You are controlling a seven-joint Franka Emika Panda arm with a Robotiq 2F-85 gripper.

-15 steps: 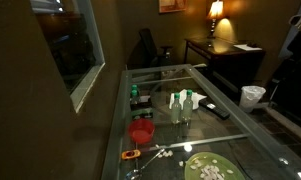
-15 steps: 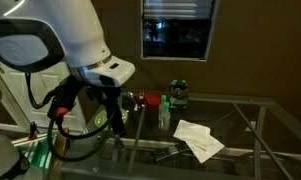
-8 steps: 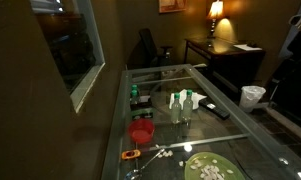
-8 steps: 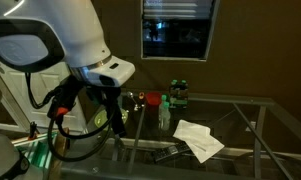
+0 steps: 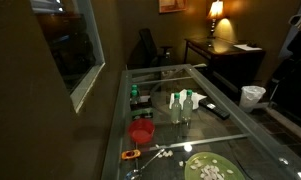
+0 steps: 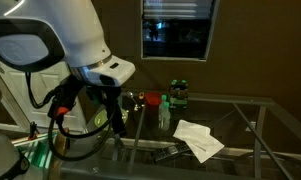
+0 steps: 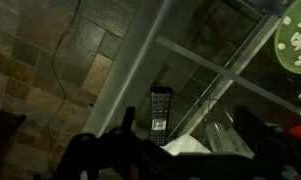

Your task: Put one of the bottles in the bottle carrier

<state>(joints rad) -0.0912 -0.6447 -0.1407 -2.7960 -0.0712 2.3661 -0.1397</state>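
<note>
Clear bottles with green caps stand mid-table on the glass; two show in an exterior view. The dark bottle carrier stands to their left near the table edge, and in an exterior view it holds green-capped bottles. My gripper hangs under the white arm, well away from the bottles. In the wrist view my gripper is open and empty, its dark fingers framing a black remote seen from above.
A red cup stands near the carrier. A green plate with white pieces sits at the near end. A black remote and white paper lie on the glass table.
</note>
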